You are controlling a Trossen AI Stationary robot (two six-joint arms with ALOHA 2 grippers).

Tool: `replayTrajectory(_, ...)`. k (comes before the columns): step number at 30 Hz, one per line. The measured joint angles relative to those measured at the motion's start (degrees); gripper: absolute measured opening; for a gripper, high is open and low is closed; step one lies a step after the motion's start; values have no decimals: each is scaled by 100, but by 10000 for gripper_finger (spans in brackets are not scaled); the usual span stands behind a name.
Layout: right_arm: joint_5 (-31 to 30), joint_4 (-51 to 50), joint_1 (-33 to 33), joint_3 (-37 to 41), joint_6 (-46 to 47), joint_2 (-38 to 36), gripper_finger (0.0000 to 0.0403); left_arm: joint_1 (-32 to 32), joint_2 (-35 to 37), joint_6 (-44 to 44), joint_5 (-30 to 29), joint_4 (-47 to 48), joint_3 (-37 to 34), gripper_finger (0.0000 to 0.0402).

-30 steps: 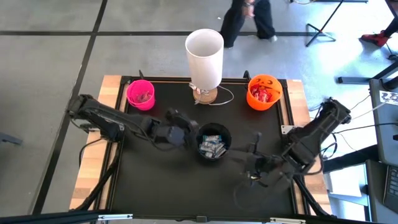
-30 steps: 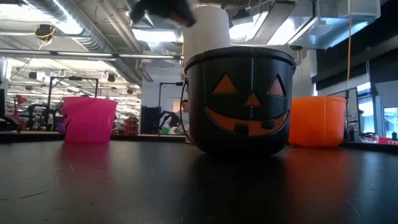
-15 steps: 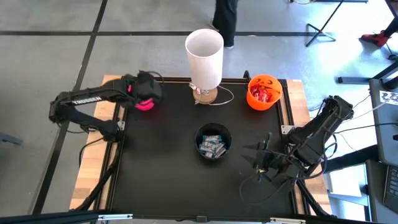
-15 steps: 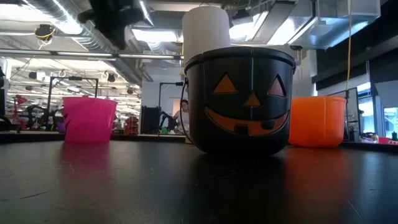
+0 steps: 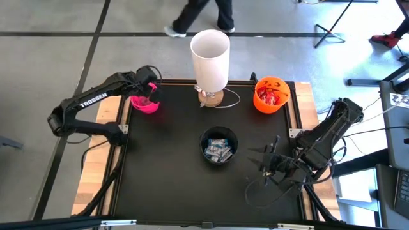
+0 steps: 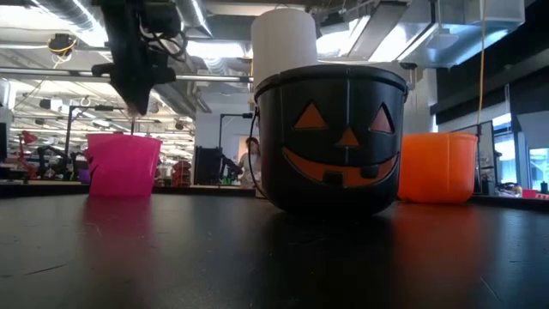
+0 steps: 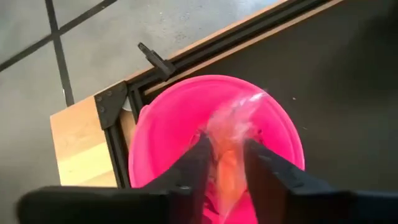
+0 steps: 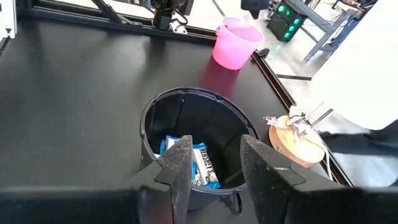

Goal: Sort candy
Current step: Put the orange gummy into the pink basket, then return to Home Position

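Landmark: black pumpkin bucket [image 5: 219,146], mid worktop [image 5: 166,179].
Left hand [image 7: 224,163]: above the pink cup [image 5: 145,99], at the worktop's far-left corner from the black bucket; fingers [image 7: 194,163] parted a little, a blurred pale wrapper [image 7: 231,127] between and beyond them over the cup. Whether it is gripped, cannot tell.
Right hand [image 8: 214,163]: low over the worktop, near-right of the black bucket, pointed at it; fingers partly apart, nothing between them.
Candy, blue-and-white bars [image 5: 218,149]: inside the black bucket.
Candy, red packets [image 5: 270,96]: inside the orange bucket [image 5: 258,102], far-right of the black bucket.
Candy, pink cup: some pieces lie in it; kind not clear.
White cylinder [image 5: 210,59]: upright on a wooden base [image 5: 211,98], directly behind the black bucket.
Person [image 5: 203,14]: legs on the floor beyond the worktop.
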State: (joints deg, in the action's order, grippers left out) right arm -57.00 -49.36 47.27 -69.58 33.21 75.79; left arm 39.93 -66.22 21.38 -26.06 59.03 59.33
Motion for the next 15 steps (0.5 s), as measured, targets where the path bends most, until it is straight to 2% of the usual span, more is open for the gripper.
replayTrajectory(7, -37, 5, 2, 0, 112, 0, 134, 196, 2, -99, 102, 4, -1, 177)
replayTrajectory(9, -43, -36, 2, 0, 224, -29, 134, 185, 7, -188, 493, 28, 113, 188)
replayTrajectory(11, -46, -201, -14, 0, 514, -111, 134, 114, 110, -410, 1151, -181, 316, 189)
replayTrajectory(13, -118, -462, -119, 0, 626, -203, 134, -98, 375, -504, 1866, -564, 486, 180)
replayTrajectory(15, -174, -611, -228, 0, 641, -293, 134, -475, 713, -504, 2337, -1111, 563, 165)
